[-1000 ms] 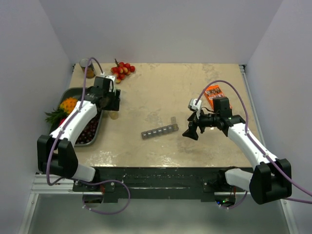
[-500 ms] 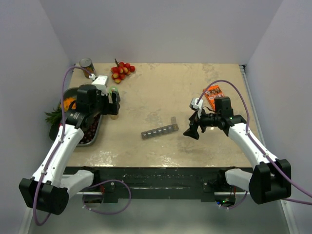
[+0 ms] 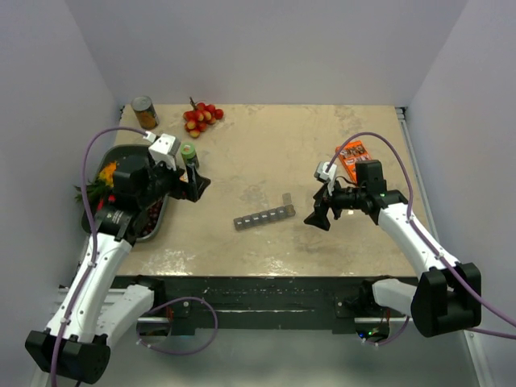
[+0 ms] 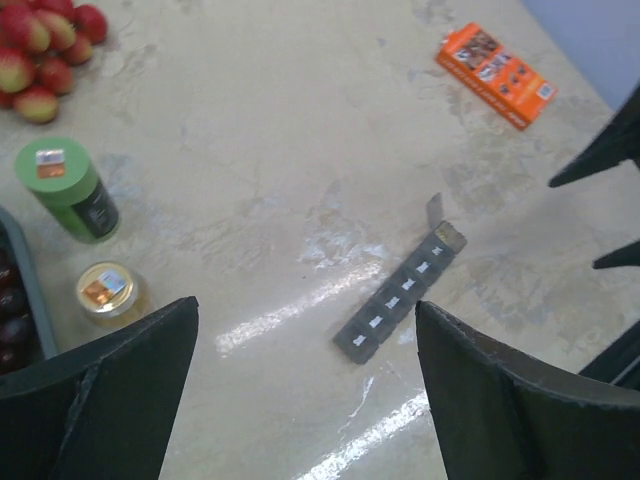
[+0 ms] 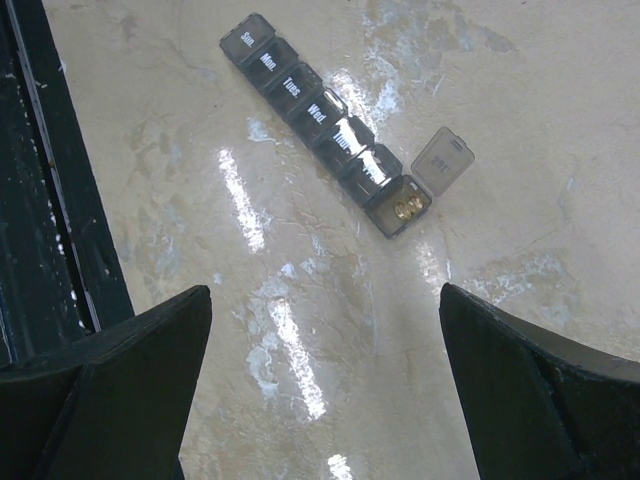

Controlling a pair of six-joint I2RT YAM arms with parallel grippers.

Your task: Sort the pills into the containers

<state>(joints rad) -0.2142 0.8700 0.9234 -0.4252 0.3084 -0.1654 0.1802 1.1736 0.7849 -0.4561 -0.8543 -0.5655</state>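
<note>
Apparently, the left gripper (image 3: 193, 184) is rising, jaws apart, near the bottled pills (image 4: 108, 292) at the left, moving away from them. The containers (image 3: 264, 217) strip is lying mid-table, its right-end lid (image 5: 442, 158) standing open for filling. The right gripper (image 3: 316, 215) is hanging just right of it, jaws apart.

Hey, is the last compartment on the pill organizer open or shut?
Open. The end lid is flipped back, and gold pills show inside. The other lids look shut.

White arms (image 3: 97, 258), black joints, lilac cables (image 3: 367, 135), dark jaws
</note>
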